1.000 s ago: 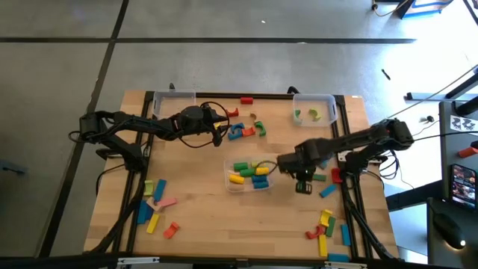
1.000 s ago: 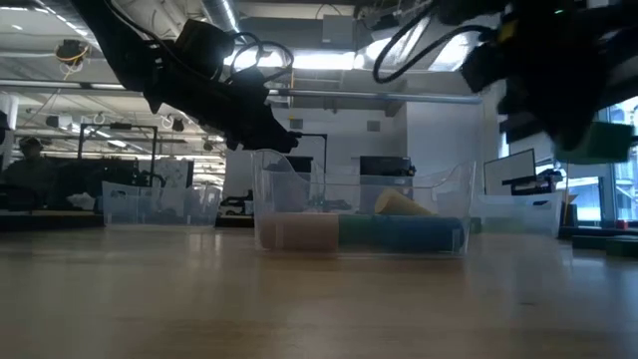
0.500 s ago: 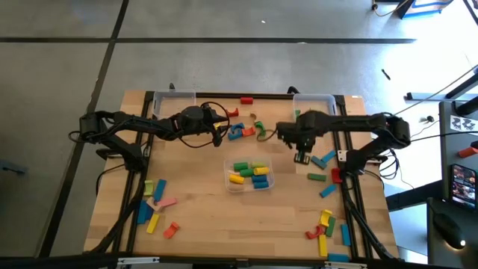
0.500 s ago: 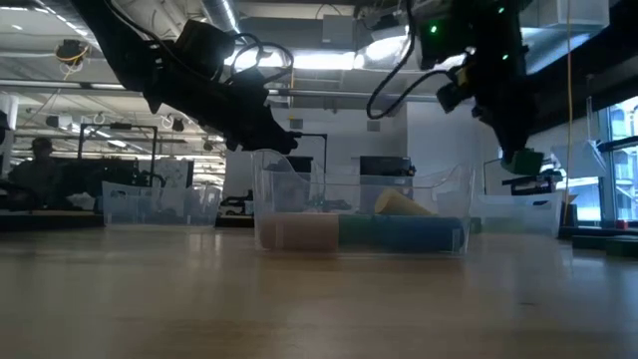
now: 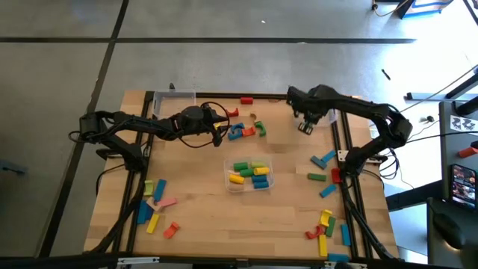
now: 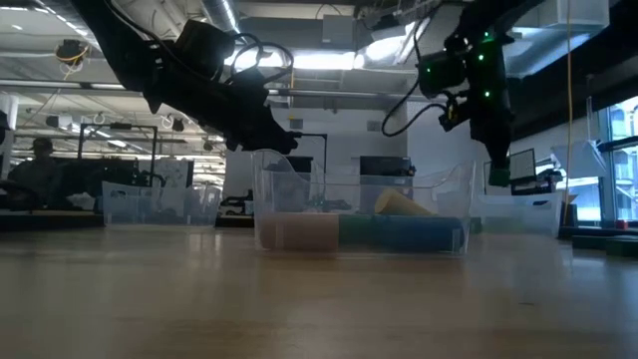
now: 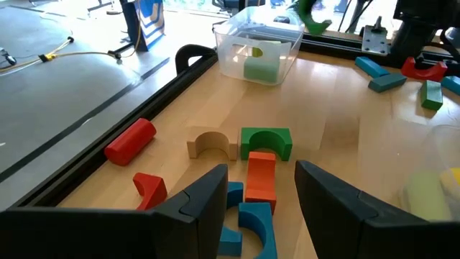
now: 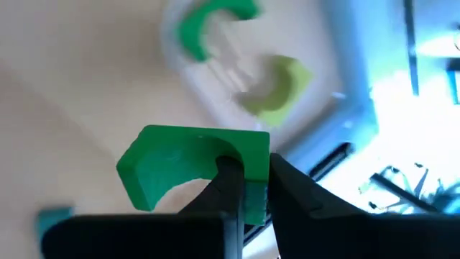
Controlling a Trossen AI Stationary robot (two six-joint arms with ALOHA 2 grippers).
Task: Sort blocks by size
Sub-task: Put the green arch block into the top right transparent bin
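My right gripper (image 5: pixel 305 126) hangs over the far right clear bin's (image 5: pixel 314 109) near edge, shut on a green arch block (image 8: pixel 192 167); that bin holds two green pieces (image 8: pixel 215 25). My left gripper (image 7: pixel 261 196) stands part open and well above a cluster of blocks (image 5: pixel 243 131) at the far middle. An orange block (image 7: pixel 261 176) and a blue arch (image 7: pixel 254 220) lie on the table below its fingers, untouched. A green arch (image 7: pixel 265 140) and a plain wooden arch (image 7: pixel 212 142) lie just beyond. My right gripper pinches one leg of the green arch (image 8: pixel 253 164) between its two fingers, one finger (image 8: pixel 228 185) in the arch's hollow and the other on the outer end face. The fingers point steeply down. The arch is lifted clear, its other leg sticking out sideways.
A clear bin (image 5: pixel 250 175) with several blocks sits mid-table, another clear bin (image 5: pixel 173 100) at the far left. Loose blocks lie at the near left (image 5: pixel 154 203), near right (image 5: pixel 328 226) and right (image 5: pixel 323 160). A red block (image 5: pixel 246 99) lies by the far edge.
My right gripper has swung from beside the middle bin toward the table's far edge to the far right bin, rolling its wrist as it went. The green arch travelled with it, lifted clear and still held.
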